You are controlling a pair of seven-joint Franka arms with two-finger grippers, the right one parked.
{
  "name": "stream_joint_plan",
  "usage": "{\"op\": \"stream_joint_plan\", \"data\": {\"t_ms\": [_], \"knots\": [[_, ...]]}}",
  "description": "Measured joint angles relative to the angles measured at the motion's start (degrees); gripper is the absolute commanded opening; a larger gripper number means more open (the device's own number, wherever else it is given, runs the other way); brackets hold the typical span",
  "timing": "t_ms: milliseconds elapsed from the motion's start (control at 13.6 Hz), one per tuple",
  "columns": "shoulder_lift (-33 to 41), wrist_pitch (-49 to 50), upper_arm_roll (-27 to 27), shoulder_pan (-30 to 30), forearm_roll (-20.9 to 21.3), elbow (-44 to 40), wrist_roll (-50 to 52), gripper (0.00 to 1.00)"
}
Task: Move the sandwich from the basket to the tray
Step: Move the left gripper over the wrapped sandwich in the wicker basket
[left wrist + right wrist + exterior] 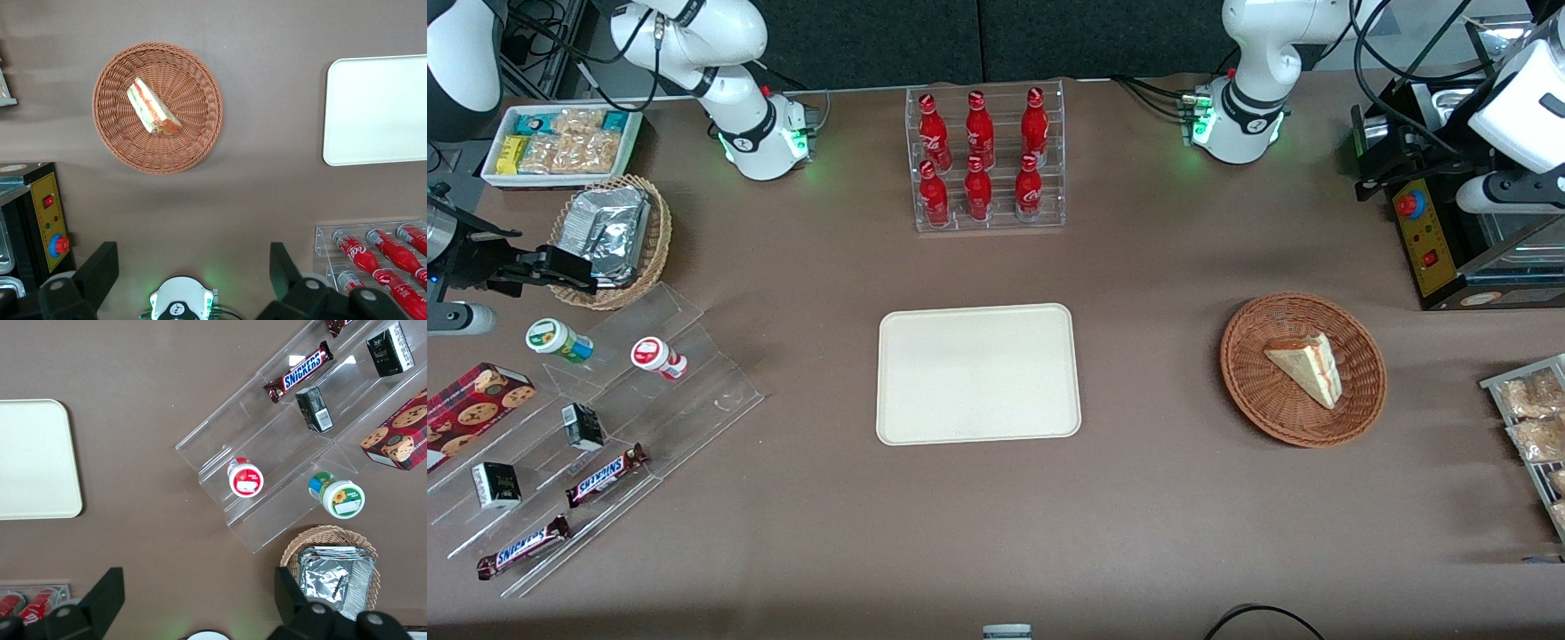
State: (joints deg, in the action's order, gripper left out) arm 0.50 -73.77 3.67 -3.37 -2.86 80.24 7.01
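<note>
1. Nearest the front camera are the Snickers bars point(606, 475) on the clear acrylic steps point(596, 418), down toward the parked arm's end of the table, with a cookie box point(471, 407) and two small capped cups point(560, 340) close by.
2. Smack in the middle of the brown table point(1156, 498) is the tray point(978, 373), cream-white and bare.
3. Toward the working arm's end sits the basket point(1303, 368), the reddish-brown round one, well apart from the tray with open tabletop between them.
4. Sandwich point(1307, 366) is lying inside the basket, pale bread face up and the red, orange and green filling showing along one edge. Nothing is touching it.
5. Farther from the front camera than the tray is a clear rack of red cola bottles point(983, 160).
6. The gripper point(190, 273) shows in the left wrist view, hanging high over the table, above the bare stretch between the basket and the arm's own base. Its two fingers point(100, 270) are spread wide with nothing between them.
</note>
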Motion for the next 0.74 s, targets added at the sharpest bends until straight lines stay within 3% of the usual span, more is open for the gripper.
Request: {"op": "stream_joint_plan", "data": {"t_ms": [736], "knots": [[-2.93,-0.7,-1.36,1.36,3.08,0.96,1.38,1.0]]}}
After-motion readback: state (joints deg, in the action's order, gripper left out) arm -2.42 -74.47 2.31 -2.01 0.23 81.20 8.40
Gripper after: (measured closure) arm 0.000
